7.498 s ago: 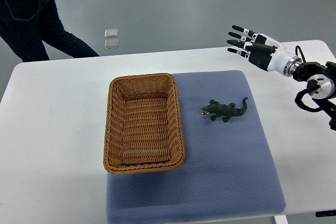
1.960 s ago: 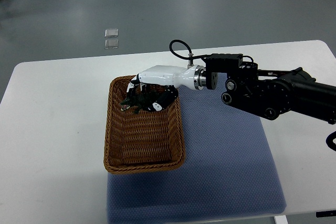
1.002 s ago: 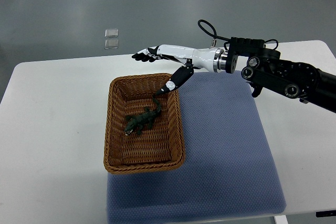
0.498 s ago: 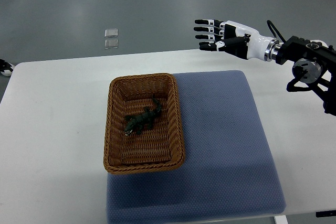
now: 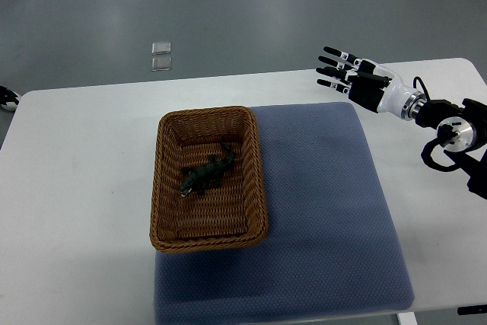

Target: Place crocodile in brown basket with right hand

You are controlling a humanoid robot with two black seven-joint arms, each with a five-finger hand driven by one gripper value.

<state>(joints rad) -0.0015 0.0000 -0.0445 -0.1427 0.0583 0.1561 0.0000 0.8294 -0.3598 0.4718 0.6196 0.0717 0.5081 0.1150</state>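
White laminate makes up the table (image 5: 84, 188), the largest thing in view, and it carries everything else; a blue textured mat (image 5: 327, 211) covers its middle and right, running down to the near edge; the brown basket (image 5: 205, 113), woven wicker and oblong, stands with its long sides running away from the robot, all of it on the left part of the mat; the right arm comes in from the right edge, dark at the joints and white at the wrist, and ends in the right hand (image 5: 359, 81), which hangs just past the mat's far right corner; its fingers (image 5: 333, 74) are spread and nearly straight, pointing toward the picture's left, and they hold nothing; the crocodile (image 5: 205, 175), dark green and small, lies on the basket's floor near the middle, clear of the walls as far as can be seen; its long axis runs on a diagonal, head toward the near left and tail toward the far right, so the tail end points roughly at the hand; from the hand it lies to the left and nearer the robot, well apart, with the basket's right wall and a stretch of mat between them; a bit of the left hand also shows at the left edge, but this hand is the nearer one; judged from this, the placing looks done, and the coming move likely needs no reach toward the toy, only a clear path away from the basket.
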